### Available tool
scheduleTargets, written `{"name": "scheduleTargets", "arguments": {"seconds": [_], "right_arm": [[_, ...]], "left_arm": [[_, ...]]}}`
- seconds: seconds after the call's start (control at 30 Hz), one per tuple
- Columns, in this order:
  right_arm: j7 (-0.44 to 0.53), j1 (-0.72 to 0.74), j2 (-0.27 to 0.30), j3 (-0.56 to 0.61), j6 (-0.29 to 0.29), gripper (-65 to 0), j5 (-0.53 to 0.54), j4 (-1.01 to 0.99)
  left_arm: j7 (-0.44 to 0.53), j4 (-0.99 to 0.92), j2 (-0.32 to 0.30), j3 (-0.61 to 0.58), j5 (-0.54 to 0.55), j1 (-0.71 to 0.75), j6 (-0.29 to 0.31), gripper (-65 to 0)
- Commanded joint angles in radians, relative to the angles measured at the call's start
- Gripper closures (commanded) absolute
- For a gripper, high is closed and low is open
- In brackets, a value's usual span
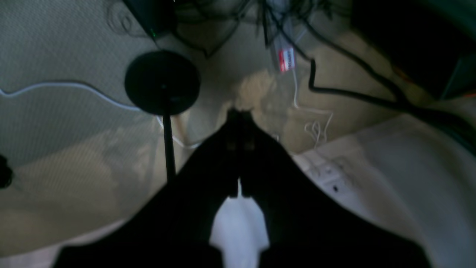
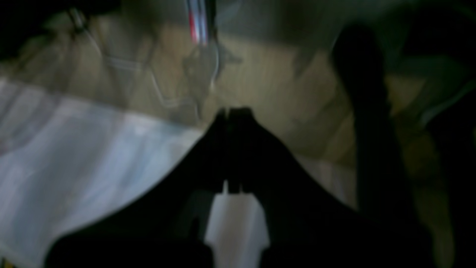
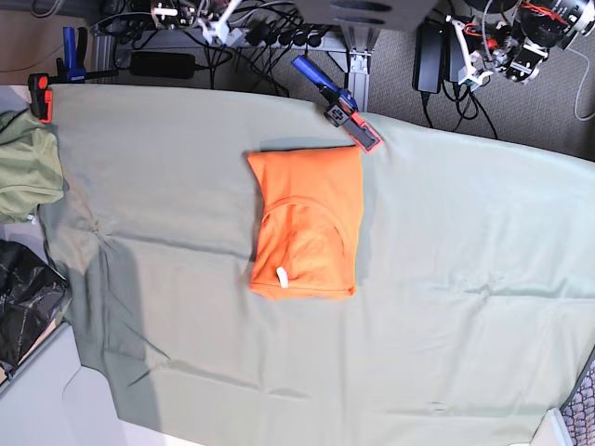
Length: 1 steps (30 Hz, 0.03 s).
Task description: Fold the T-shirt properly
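Observation:
The orange T-shirt [image 3: 305,223] lies folded into a compact rectangle on the sage-green table cloth [image 3: 465,279], its white neck label [image 3: 282,276] near the front edge. It does not show in either wrist view. My left gripper [image 1: 240,111] is shut and empty, and looks at carpet and cables off the table. My right gripper [image 2: 233,110] is shut and empty, in a blurred view over the floor and a pale surface. Both arms sit folded behind the table's far edge, the left arm [image 3: 521,42] at top right and the right arm [image 3: 209,19] at top left.
A bunched olive-green garment [image 3: 28,167] and a black bag [image 3: 28,297] lie at the table's left end. A blue and red clamp [image 3: 342,111] grips the far edge by the shirt, and others [image 3: 39,98] grip the far left corner. A black round stand base [image 1: 162,82] and cables [image 1: 372,96] lie on the floor.

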<state>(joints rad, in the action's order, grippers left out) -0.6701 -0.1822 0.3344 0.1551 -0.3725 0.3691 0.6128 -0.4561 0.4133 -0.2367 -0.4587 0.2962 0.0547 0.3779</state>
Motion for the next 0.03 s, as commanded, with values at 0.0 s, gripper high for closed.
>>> {"name": "scheduleTargets", "arguments": {"seconds": [0.0], "right_arm": [[-0.003,0.019,0.009,-0.003,-0.077,0.0,0.002,0.003]], "left_arm": [[-0.011,-0.002,0.003,0.0,-0.002,-0.011,-0.025,0.0]]}}
